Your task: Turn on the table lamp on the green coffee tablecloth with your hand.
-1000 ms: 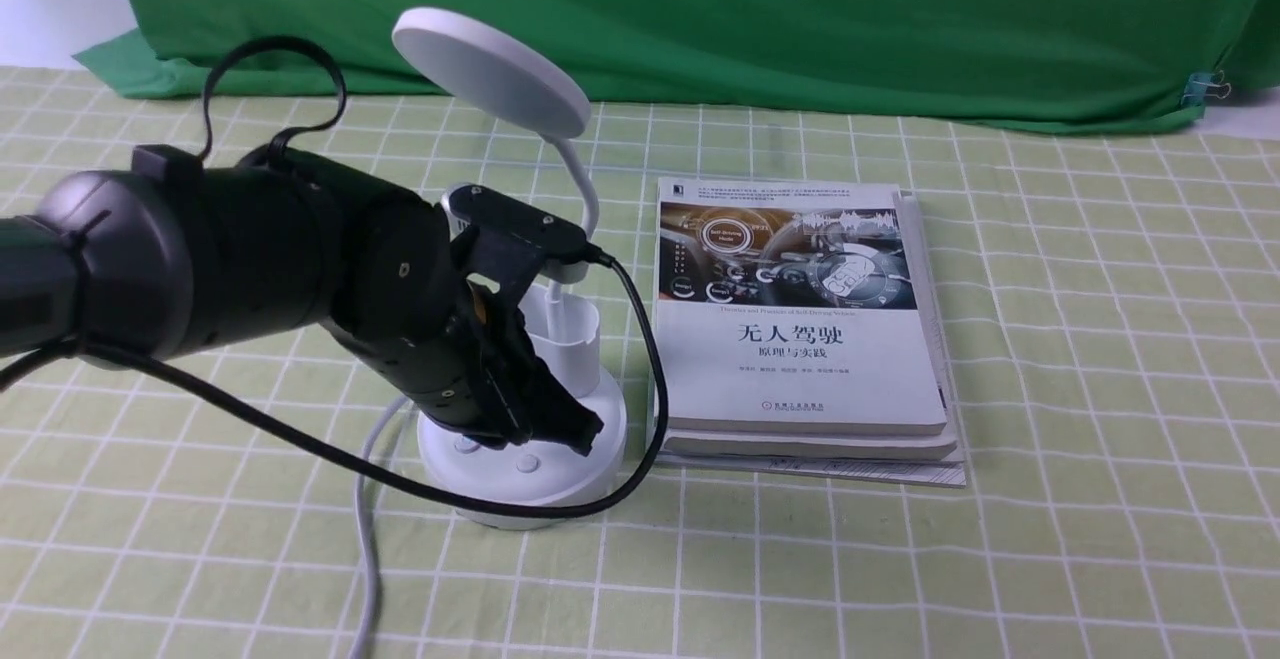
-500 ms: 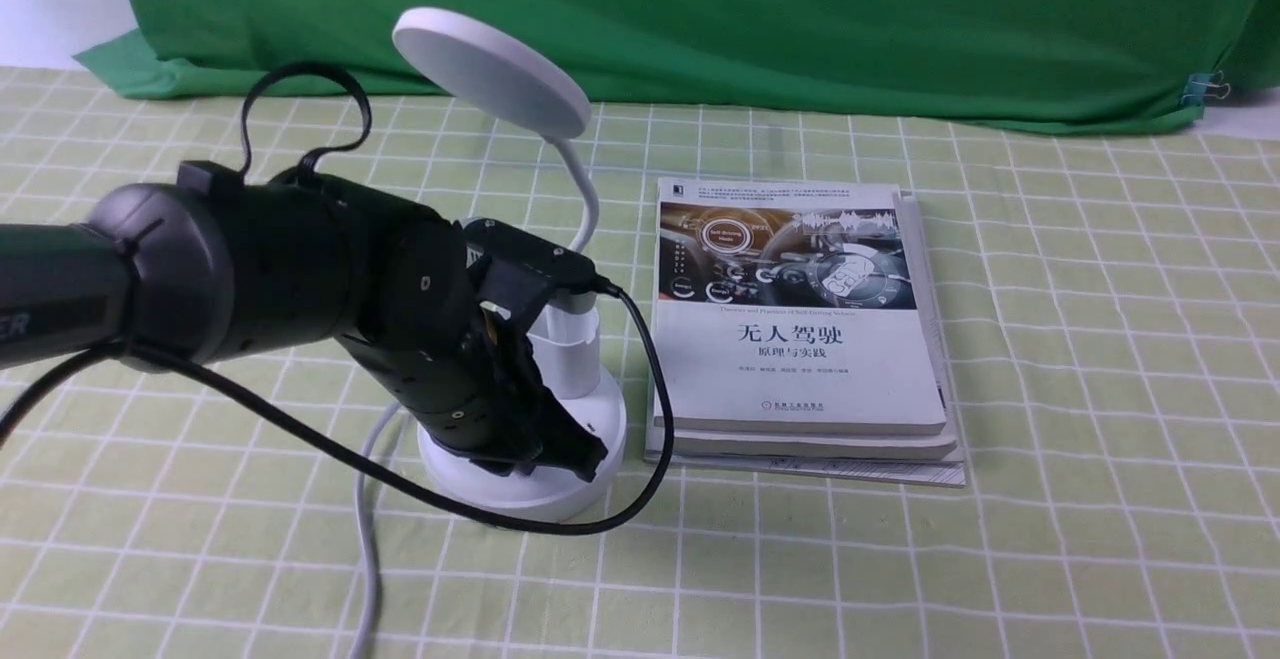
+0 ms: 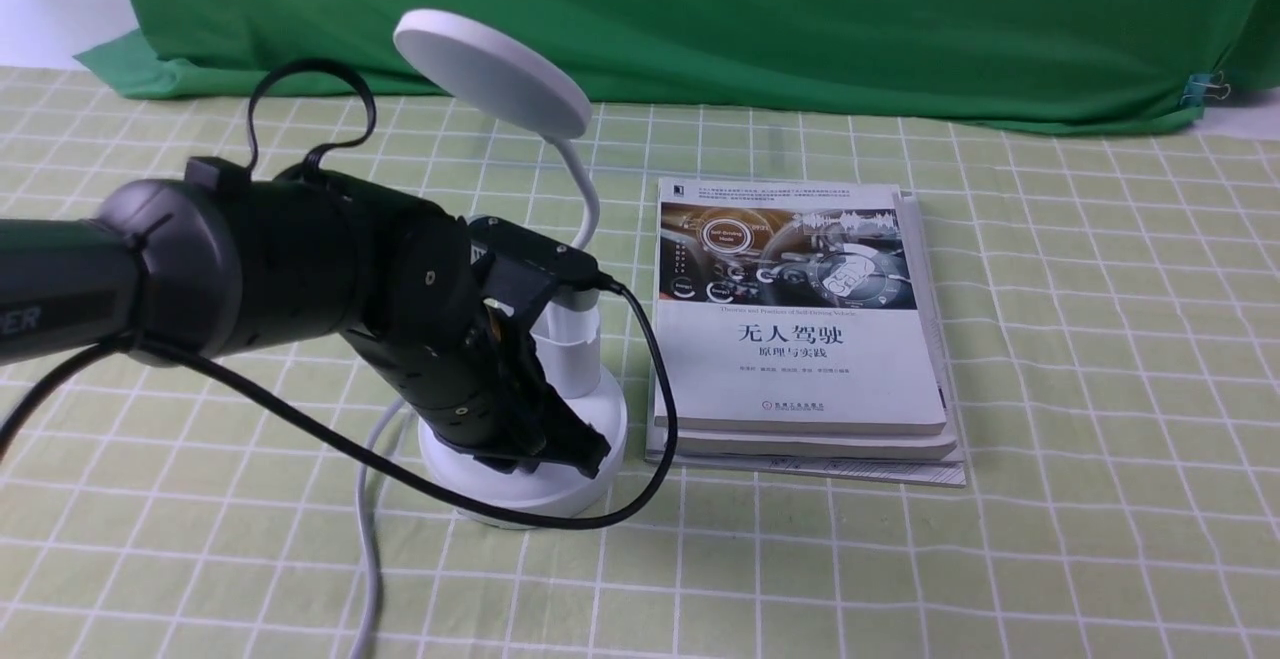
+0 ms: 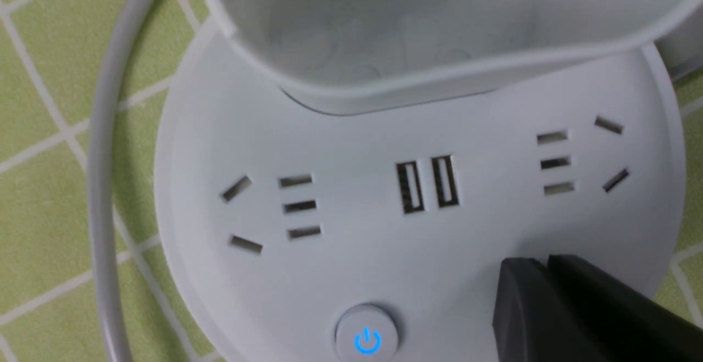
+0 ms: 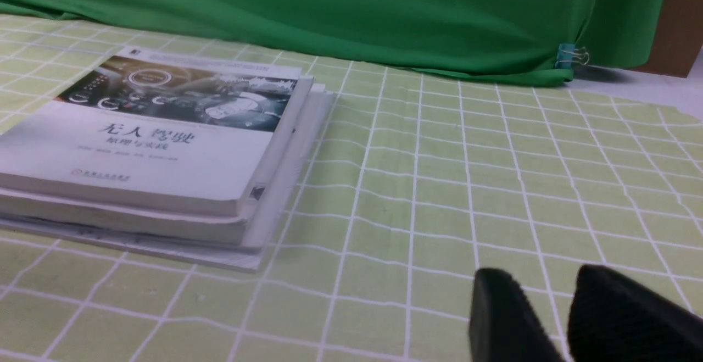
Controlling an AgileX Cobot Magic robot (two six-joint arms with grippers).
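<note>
One blue-lit power button (image 4: 367, 340) showed on the round base of the table lamp (image 3: 572, 359), which stood left of centre on the green coffee tablecloth (image 3: 1050, 539), toward the near edge. Light, smooth, hard plastic, it likely wanted a straight downward press rather than a grasp. The left gripper (image 4: 546, 296), fingers together, was over the base beside that button. The right gripper (image 5: 549, 285), narrowly parted and empty, hung toward the right edge.

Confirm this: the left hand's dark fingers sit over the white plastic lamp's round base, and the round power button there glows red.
Not red: the round power button glows blue, as the left wrist view shows. The rest holds: the left hand holds its dark fingers over the round base of the white plastic lamp.
</note>
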